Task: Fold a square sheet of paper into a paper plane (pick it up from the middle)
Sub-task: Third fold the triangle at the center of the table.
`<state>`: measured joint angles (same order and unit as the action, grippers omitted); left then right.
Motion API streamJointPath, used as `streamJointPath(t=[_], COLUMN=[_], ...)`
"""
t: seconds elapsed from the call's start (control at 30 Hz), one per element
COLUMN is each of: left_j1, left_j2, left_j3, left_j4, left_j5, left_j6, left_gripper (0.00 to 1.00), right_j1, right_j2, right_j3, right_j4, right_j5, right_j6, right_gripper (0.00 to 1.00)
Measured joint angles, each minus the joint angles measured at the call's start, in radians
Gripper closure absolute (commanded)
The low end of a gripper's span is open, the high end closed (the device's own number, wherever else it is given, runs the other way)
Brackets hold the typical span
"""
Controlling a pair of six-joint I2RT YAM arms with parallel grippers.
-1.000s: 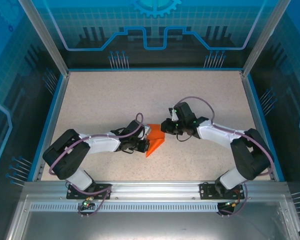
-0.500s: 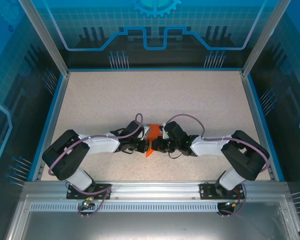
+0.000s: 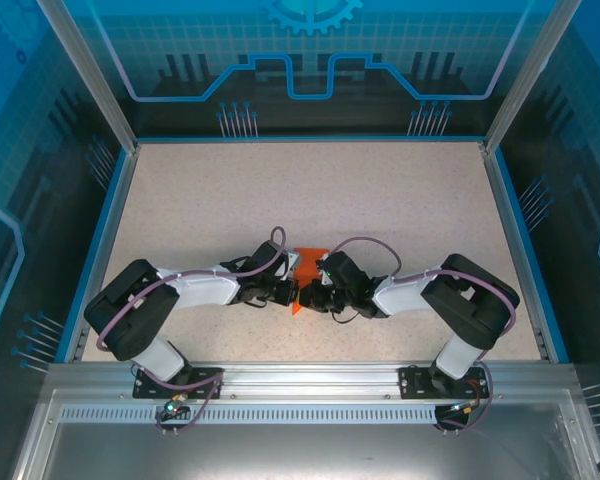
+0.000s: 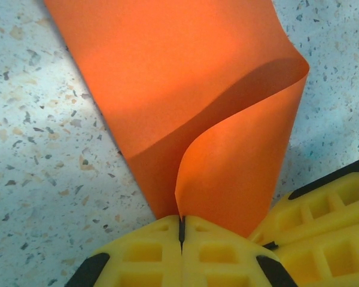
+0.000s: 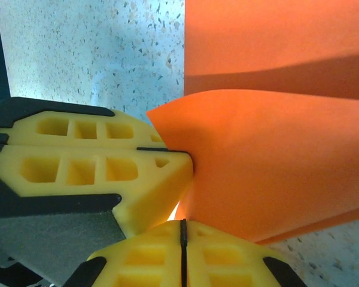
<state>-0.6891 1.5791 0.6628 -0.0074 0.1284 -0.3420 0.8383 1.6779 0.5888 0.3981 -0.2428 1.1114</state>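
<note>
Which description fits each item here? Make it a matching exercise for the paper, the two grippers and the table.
Things:
1. paper
2. left gripper
3. right gripper
4. table

Descriptions:
A. pale and speckled
B. shut on the paper, reaching in from the top view's right
C. orange, curled over
D. shut on the paper, reaching in from the top view's left

Pairs: 1-C, 2-D, 3-B, 4-A
</note>
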Motion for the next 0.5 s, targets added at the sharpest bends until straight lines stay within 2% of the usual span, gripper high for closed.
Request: streamJointPath(t=[0.27, 0.5], left_j1=[0.0, 0.0], left_j2=[0.002, 0.002], left_j3=[0.0, 0.0], left_j4=[0.002, 0.002], left_j5=[0.0, 0.0], left_j6=[0.0, 0.001], left_gripper=[1.0, 1.0], right_j1=[0.001, 0.023], right_j2=[0.029, -0.018], right_j3=[0.0, -0.016], right_j4=[0.011, -0.008], right_j5=[0.003, 0.032], right_j6=[0.008, 0.007], right_gripper=[0.92, 0.91])
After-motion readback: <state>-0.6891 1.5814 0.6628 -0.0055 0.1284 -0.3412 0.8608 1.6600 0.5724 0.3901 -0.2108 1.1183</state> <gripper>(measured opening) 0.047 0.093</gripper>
